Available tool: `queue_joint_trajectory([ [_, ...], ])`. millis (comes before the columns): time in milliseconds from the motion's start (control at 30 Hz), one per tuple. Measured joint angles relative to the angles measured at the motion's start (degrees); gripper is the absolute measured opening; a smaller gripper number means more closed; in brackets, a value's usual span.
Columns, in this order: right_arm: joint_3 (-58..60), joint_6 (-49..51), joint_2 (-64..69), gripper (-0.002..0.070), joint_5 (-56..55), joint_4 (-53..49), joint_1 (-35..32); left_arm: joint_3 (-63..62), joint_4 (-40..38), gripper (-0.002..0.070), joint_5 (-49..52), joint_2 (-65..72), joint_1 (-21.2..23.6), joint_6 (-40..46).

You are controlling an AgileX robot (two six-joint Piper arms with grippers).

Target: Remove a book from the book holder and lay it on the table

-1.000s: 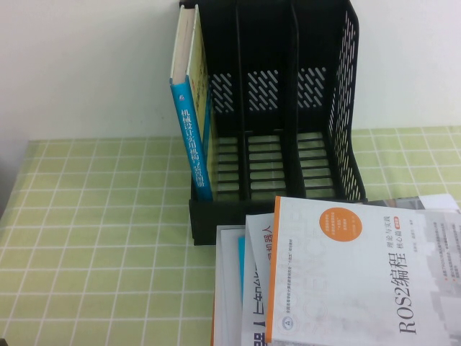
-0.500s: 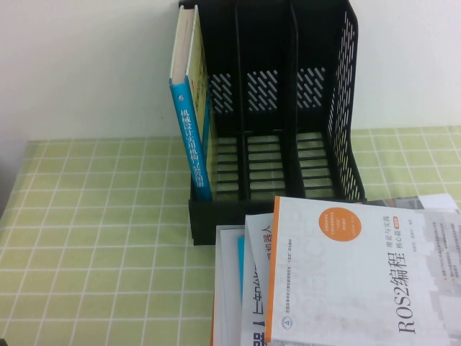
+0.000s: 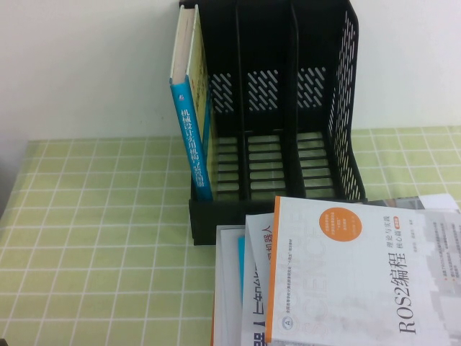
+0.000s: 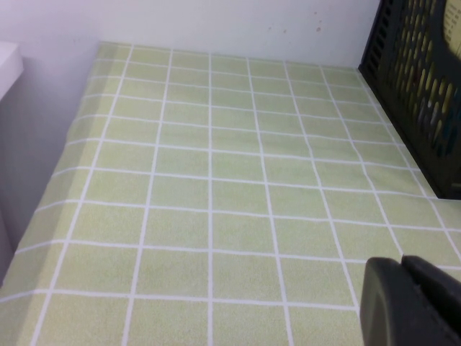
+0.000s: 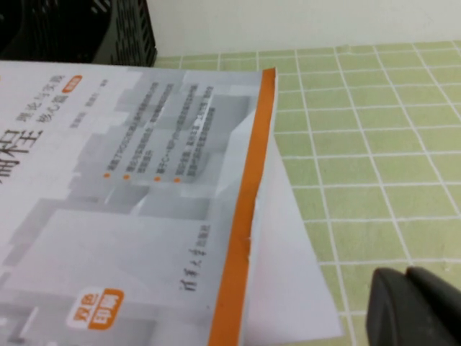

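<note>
A black book holder (image 3: 277, 122) with three slots is seen at the back of the counter (image 3: 94, 238), against a white wall (image 3: 86, 65). One blue-spined book (image 3: 191, 108) stands upright in the leftmost slot, pressed against the holder's left wall; the middle and right slots hold nothing visible. In front of the holder, a pile of books lies flat on the counter, topped by a white book with an orange spine (image 3: 360, 277), with another white book (image 3: 253, 288) partly covered beneath it. The pile reaches almost to the holder's front lip and runs out of the high view at the bottom and right edges.

To the left of the holder and the pile, a broad stretch of green checked cloth is left open as far as the counter's left edge. To the right of the holder only a narrow strip of cloth is visible.

Neither arm is seen in the high view. The left gripper (image 4: 410, 303) is shown in the left wrist view above bare cloth, well left of the holder's side wall (image 4: 421, 79); its fingers appear pressed together and nothing is grasped. The right gripper (image 5: 414, 310) is shown in the right wrist view over the cloth just beside the corner of the orange-spined book (image 5: 144, 216); its fingers likewise appear clenched on nothing, not touching the book.
</note>
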Motion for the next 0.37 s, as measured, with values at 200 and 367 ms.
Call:
queue_joint_trajectory([
  [200,0.0,-0.21,0.0,-0.0001,0.0,0.95,0.0,0.0,0.0,-0.0003,0.04,0.0,0.0,0.13],
  [367,0.0,-0.35,0.0,-0.0001,0.03,1.05,0.0,0.0,0.0,-0.0003,0.04,0.0,0.0,0.13],
])
